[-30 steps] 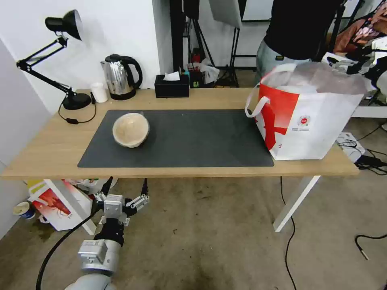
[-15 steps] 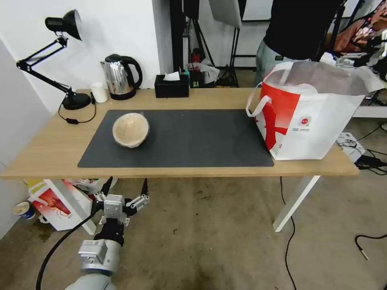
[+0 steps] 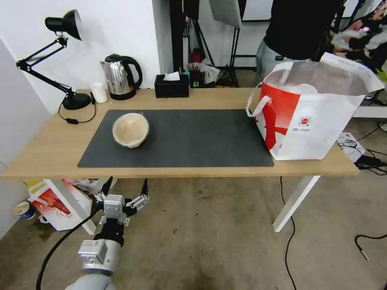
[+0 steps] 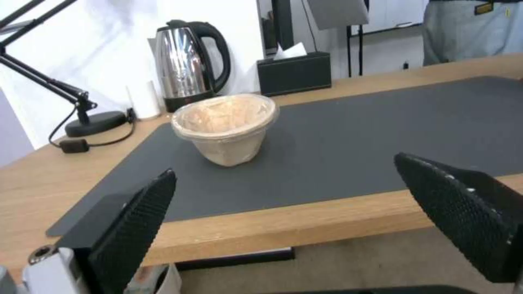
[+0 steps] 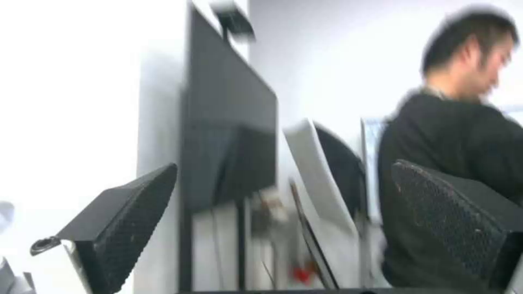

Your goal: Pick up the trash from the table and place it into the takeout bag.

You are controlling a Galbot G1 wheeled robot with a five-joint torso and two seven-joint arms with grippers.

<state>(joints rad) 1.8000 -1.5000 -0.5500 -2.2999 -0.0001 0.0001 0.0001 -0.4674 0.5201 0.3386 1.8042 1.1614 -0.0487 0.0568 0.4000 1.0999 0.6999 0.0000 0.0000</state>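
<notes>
- Head view: the left claw (image 3: 125, 196) hangs below the near edge of the bench (image 3: 48, 149), over the floor, its fingers spread wide and holding nothing.
- On the dark grey mat (image 3: 193, 139) sits the round beige bowl (image 3: 130, 129), upright, toward the mat's left end and well apart from the takeout bag (image 3: 310, 117).
- The takeout bag stands at the bench's right end, its mouth open, one corner resting on the mat's right edge.
- Left wrist view: the beige bowl (image 4: 224, 127) lies ahead between the two black fingers (image 4: 133, 228).
- Right wrist view: the right claw (image 5: 283, 228) is raised, fingers parted, nothing between them.
- Kettle (image 3: 120, 76), tissue box (image 3: 171, 85) and desk lamp (image 3: 60, 60) line the bench's far edge.
</notes>
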